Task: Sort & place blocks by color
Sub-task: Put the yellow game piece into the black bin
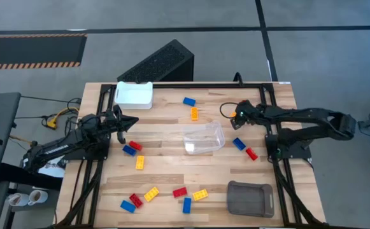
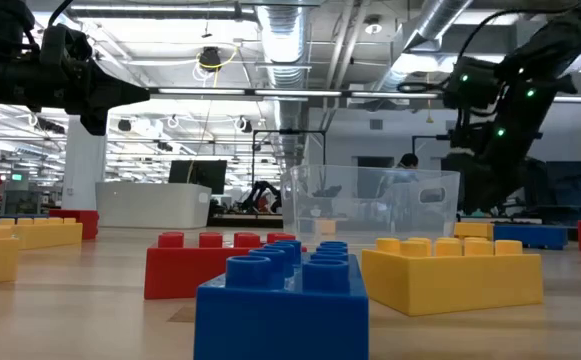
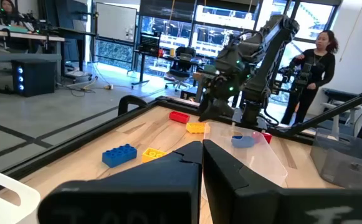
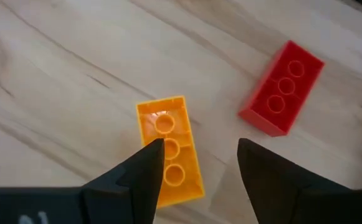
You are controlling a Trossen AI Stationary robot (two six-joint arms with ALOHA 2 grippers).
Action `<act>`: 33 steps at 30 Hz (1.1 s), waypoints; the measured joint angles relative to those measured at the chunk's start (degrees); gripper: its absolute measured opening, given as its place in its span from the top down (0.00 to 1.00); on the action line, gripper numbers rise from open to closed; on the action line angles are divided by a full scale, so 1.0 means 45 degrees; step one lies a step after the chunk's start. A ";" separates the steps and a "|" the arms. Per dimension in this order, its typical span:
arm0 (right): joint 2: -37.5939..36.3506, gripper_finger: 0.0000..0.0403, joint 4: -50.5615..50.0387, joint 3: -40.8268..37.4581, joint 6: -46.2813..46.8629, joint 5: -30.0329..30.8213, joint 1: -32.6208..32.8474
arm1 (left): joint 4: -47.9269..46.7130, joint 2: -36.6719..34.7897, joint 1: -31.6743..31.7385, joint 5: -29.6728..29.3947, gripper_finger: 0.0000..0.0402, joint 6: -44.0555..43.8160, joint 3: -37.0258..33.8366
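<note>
My right claw (image 4: 196, 165) fingers apart, above orange block (image 4: 170, 149), red block (image 4: 281, 87) beside. My left claw (image 3: 200, 152) fingers together, raised above worktop (image 1: 165, 181).

small studded red, blue and yellow-orange blocks (image 1: 149, 193) lie flat, scattered: most lower centre, some upper centre, others mid-left and right.

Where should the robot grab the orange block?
Pinch its two long sides across the narrow middle, coming straight down from above. The orange block lies flat, studs down, with bare table along both long sides, and the red block sits apart. The right gripper is above it, fingers open.
</note>
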 joint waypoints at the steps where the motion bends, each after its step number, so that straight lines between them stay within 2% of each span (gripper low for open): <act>1: 0.0176 0.43 0.0222 -0.0003 -0.0163 -0.0160 -0.0134 | -0.0003 0.0001 0.0000 -0.0004 1.00 0.0002 0.0002; 11: 0.1338 0.43 0.1583 -0.0003 -0.1382 -0.1883 -0.1034 | 0.0000 0.0001 -0.0004 0.0000 1.00 0.0003 -0.0001; 24: 0.1702 0.44 0.1539 -0.0003 -0.1675 -0.2833 -0.1036 | 0.0002 0.0005 0.0000 -0.0005 1.00 0.0003 -0.0002; 29: 0.1702 0.50 0.1528 -0.0003 -0.1563 -0.2898 -0.1036 | 0.0001 0.0003 -0.0002 0.0000 1.00 -0.0002 0.0003; 33: 0.1695 0.61 0.1519 -0.0003 -0.1561 -0.2927 -0.1036 | -0.0003 0.0002 -0.0003 -0.0002 1.00 -0.0002 -0.0002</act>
